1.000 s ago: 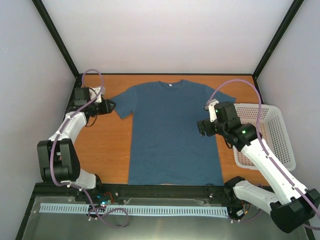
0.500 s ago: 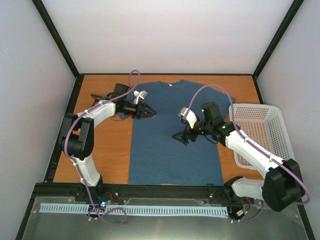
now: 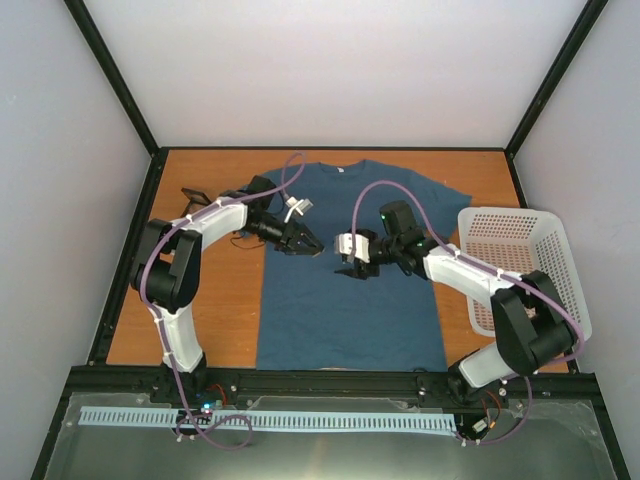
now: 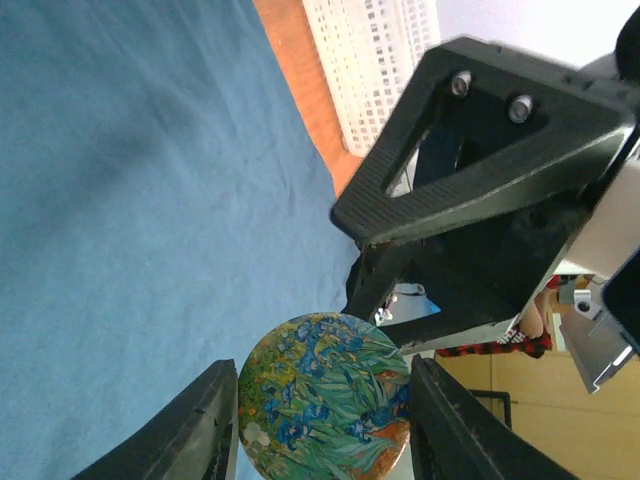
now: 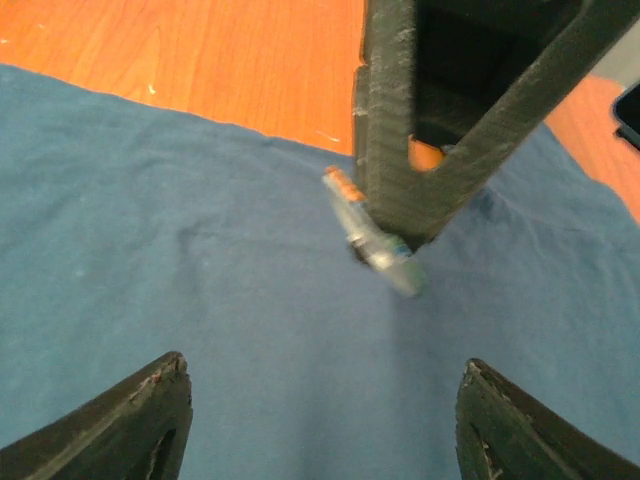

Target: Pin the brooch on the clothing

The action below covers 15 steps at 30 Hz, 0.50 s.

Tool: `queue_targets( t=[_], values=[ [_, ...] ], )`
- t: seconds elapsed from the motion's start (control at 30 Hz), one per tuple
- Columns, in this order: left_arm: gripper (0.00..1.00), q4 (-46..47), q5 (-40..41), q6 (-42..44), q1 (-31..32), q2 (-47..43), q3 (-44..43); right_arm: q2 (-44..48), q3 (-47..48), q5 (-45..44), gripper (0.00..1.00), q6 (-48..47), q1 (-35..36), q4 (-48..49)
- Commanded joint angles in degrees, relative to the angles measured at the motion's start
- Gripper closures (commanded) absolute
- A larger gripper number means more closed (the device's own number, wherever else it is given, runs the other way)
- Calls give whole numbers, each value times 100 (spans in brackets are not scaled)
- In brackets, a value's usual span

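The teal-blue T-shirt (image 3: 350, 300) lies flat on the wooden table. My left gripper (image 3: 312, 247) hovers over its chest, shut on the brooch (image 4: 325, 395), a round badge printed with blue and green irises, gripped at its edges. My right gripper (image 3: 345, 262) is open and empty, facing the left one at close range above the shirt. In the right wrist view the brooch (image 5: 375, 240) shows edge-on at the tip of the left gripper's black fingers (image 5: 430, 150), just above the fabric (image 5: 200, 300). The right gripper's fingers (image 4: 470, 160) show at the upper right of the left wrist view.
A white mesh basket (image 3: 520, 270) stands at the table's right edge and also shows in the left wrist view (image 4: 370, 60). A small black holder (image 3: 192, 196) sits at the back left of the table. Black frame posts and walls enclose the table.
Both arms have swung inward over the shirt. The left gripper came from the table's left edge to the chest, and the right gripper came from the right side to face it.
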<state>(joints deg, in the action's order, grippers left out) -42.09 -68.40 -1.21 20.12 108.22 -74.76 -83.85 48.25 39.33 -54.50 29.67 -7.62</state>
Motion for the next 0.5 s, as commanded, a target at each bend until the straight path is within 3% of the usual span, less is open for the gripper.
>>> queue_targets(
  t=[0.0,0.1,0.47],
  values=[
    [56,-334,41,391,225,-169,-43,-312,406,63,35,-922,77,342],
    [56,-426,96,497,345,-152,-47,-461,463,114,40,-1133,98,356],
    [57,-469,140,486,376,-222,-132,-662,569,645,74,-1814,161,-10]
  ],
)
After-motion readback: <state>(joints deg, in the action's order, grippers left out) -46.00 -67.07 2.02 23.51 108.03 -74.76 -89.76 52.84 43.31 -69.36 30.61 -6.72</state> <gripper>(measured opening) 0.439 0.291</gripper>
